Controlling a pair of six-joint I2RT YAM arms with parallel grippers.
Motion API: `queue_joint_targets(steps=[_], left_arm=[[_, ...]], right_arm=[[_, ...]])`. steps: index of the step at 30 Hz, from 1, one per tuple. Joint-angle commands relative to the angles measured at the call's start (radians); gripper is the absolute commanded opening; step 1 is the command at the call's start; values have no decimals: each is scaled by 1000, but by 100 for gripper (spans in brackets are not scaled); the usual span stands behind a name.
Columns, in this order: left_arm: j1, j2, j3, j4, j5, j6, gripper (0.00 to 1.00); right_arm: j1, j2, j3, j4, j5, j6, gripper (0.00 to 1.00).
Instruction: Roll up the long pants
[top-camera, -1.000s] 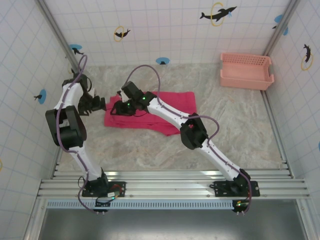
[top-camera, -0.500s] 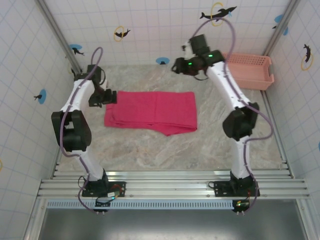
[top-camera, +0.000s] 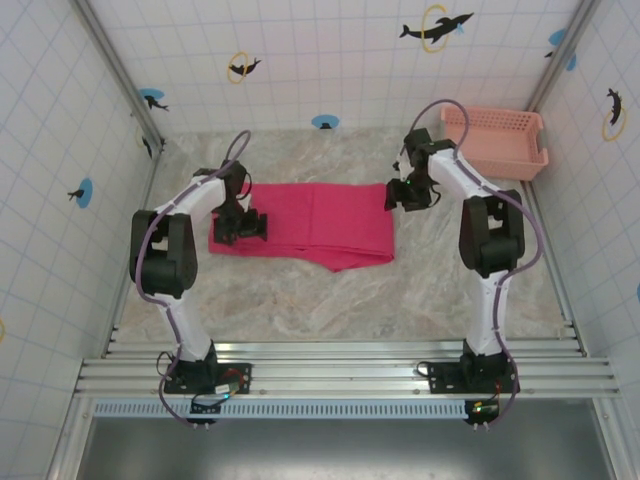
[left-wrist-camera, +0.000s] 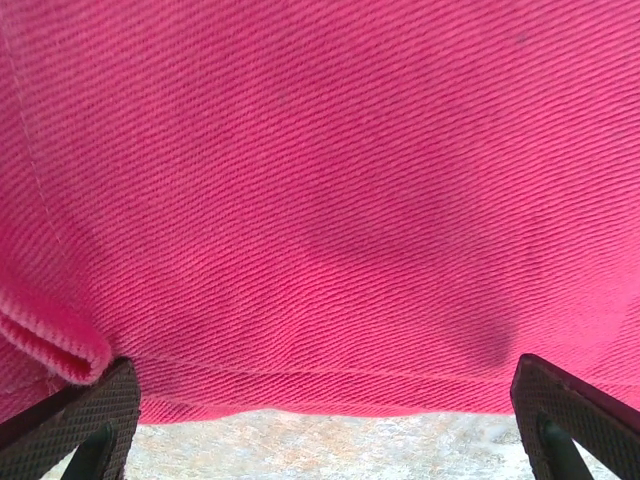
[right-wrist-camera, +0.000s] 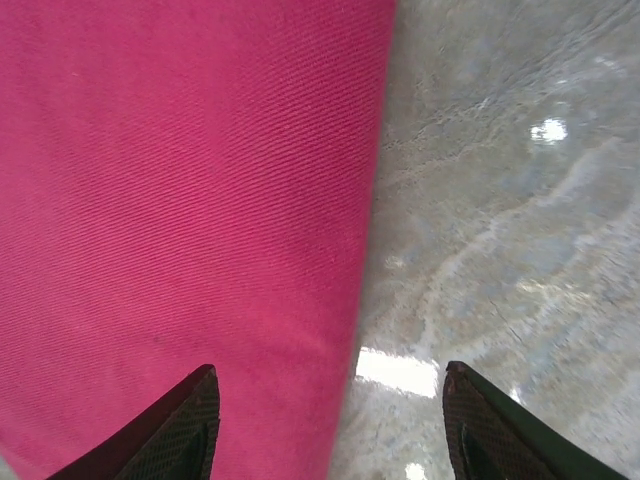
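Pants (top-camera: 310, 222) folded flat, roll not started; left gripper (top-camera: 246, 227) and right gripper (top-camera: 402, 195) wide apart, empty, at opposite ends.

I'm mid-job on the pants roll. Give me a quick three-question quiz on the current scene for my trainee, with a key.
1. True or false: the long pants are already rolled into a tight cylinder.
2. Where does the pink basket stand?
A. at the far right corner of the table
B. on top of the pants
C. at the near edge, between the arm bases
3. Fill in: the left hand and the right hand sit at opposite ends of the pants, each with its fingers ____ (open or shut).

Key: 1 false, they lie flat and folded. 2 A. 3 open.
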Motion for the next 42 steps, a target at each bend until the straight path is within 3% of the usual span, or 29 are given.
queue_joint_targets(steps=[1, 8, 10, 14, 19, 23, 35, 42], left_arm=[[-3, 15, -13, 8, -3, -39, 98], [-9, 84, 16, 4, -15, -72, 98], [-10, 111, 31, 1, -22, -80, 97], [-9, 176, 91, -7, -37, -105, 98], [-9, 264, 215, -22, -36, -144, 97], [-9, 359, 383, -47, -14, -173, 97], [-17, 722, 974, -79, 91, -308, 98], [-19, 817, 1055, 118, 152, -489, 97]], right_arm=[[2, 42, 23, 37, -65, -20, 61], [9, 145, 103, 28, -98, -24, 55], [11, 186, 132, 16, -113, -29, 48], [17, 209, 153, 6, -116, -37, 19], [17, 182, 114, 0, -131, -28, 6], [36, 103, 10, 0, -130, -26, 4], [205, -125, -388, 94, -147, 124, 5], [370, -224, -486, 149, -166, 354, 43]])
